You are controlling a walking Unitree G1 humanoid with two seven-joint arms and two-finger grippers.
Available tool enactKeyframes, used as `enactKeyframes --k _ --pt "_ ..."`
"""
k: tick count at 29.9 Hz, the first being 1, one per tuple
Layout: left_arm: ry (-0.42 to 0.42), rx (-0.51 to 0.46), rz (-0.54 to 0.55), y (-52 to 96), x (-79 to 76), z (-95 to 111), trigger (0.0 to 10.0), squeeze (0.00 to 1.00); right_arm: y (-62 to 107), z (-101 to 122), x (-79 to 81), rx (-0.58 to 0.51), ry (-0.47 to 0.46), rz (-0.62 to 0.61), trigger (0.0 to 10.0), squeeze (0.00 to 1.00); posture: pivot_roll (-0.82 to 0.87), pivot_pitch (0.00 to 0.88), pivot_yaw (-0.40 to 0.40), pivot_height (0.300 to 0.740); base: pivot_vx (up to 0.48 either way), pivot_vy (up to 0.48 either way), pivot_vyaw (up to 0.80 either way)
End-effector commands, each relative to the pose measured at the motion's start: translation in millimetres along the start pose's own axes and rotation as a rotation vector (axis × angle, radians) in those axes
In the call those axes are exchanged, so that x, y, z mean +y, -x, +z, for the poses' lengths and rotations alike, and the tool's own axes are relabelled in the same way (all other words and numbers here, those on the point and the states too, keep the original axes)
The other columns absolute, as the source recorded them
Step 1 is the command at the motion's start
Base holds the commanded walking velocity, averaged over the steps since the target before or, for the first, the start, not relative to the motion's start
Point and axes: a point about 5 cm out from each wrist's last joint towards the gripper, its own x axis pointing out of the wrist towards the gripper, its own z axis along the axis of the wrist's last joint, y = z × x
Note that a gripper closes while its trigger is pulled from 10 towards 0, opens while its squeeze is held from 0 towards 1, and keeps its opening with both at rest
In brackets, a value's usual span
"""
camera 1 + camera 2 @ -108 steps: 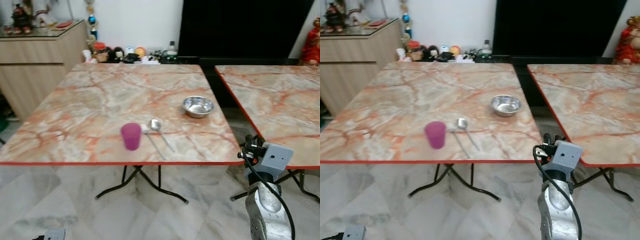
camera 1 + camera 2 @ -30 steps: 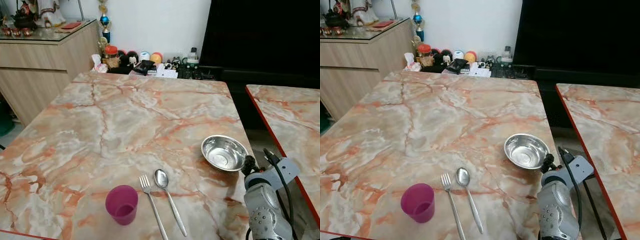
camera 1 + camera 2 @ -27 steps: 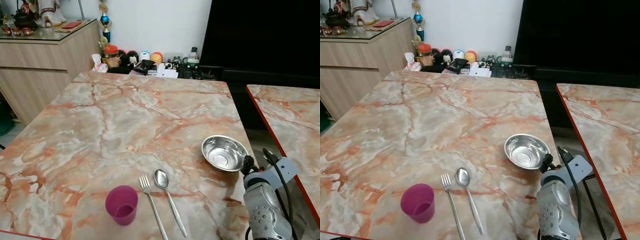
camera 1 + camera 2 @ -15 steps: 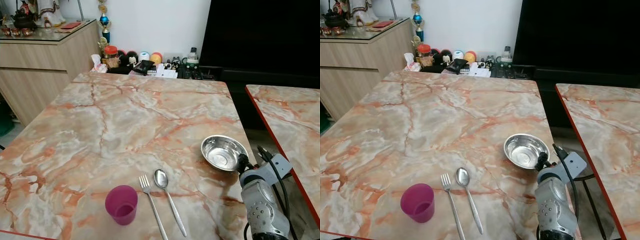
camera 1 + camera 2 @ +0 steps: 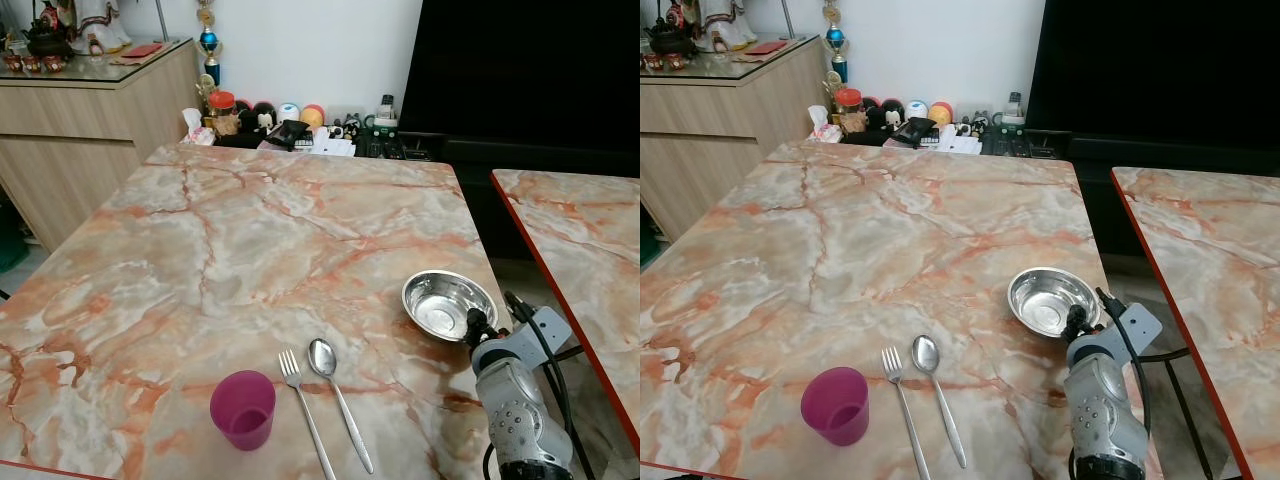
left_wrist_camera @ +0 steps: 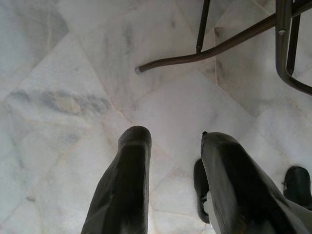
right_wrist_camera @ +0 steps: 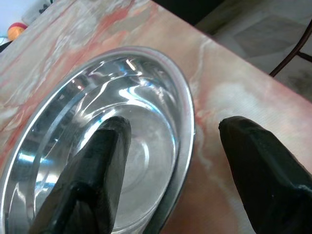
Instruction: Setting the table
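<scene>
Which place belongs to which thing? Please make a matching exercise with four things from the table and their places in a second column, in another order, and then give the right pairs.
Things:
1. steel bowl
2. purple cup
3. fork
4. spoon

Places:
A. between the cup and the spoon
B. straddled at its rim by the open right gripper
C. lying just right of the fork
D. standing nearest the table's front edge, left of the cutlery

Pairs: 1-B, 2-D, 3-A, 4-C
</scene>
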Motion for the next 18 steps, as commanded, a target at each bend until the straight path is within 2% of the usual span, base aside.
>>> enactKeyframes --k 1,10,11,12,13,14,15,16,18 --pt "-0.004 0.024 0.002 1.9 1.8 -5.8 10.0 0.00 -1.2 -1.9 2.4 0.020 0.005 0.010 10.0 0.00 0.00 0.015 -0.010 0.740 0.000 0.000 0.00" --pt "-0.007 0.026 -0.007 2.0 0.2 -7.0 10.0 0.00 -2.6 -4.8 6.2 0.034 -0.003 0.025 10.0 0.00 0.00 0.013 -0.011 0.740 0.000 0.000 0.00" --pt "-0.008 0.028 -0.008 2.2 -0.2 -7.7 10.0 0.00 -2.9 -4.7 7.6 0.035 -0.009 0.031 3.7 0.00 0.00 0.012 -0.012 0.740 0.000 0.000 0.00" --pt "-0.008 0.029 -0.008 2.2 -0.4 -7.9 10.0 0.00 -3.0 -4.6 8.1 0.035 -0.011 0.033 3.7 0.00 0.00 0.012 -0.012 0.740 0.000 0.000 0.00" --pt "-0.008 0.029 -0.009 2.2 -0.6 -8.1 10.0 0.00 -3.3 -4.5 8.8 0.035 -0.012 0.035 1.2 0.00 0.01 0.012 -0.013 0.740 0.000 0.000 0.00" --pt "-0.007 0.029 -0.010 2.3 -0.9 -8.2 10.0 0.00 -3.6 -4.6 10.2 0.037 -0.012 0.040 2.8 0.00 0.01 0.013 -0.015 0.740 0.000 0.000 0.00" --pt "-0.006 0.029 -0.010 2.3 -1.0 -8.3 10.0 0.00 -3.8 -4.6 10.7 0.039 -0.012 0.043 2.8 0.00 0.01 0.015 -0.015 0.740 0.000 0.000 0.00" --pt "-0.006 0.029 -0.010 2.2 -1.2 -8.2 10.0 0.00 -4.2 -5.4 11.5 0.046 -0.002 0.048 10.0 0.00 0.01 0.018 -0.016 0.740 0.000 0.000 0.00" --pt "-0.005 0.028 -0.009 2.2 -1.2 -8.2 10.0 0.00 -4.7 -6.6 12.1 0.053 0.007 0.050 10.0 0.00 0.01 0.018 -0.016 0.740 0.000 0.000 0.00"
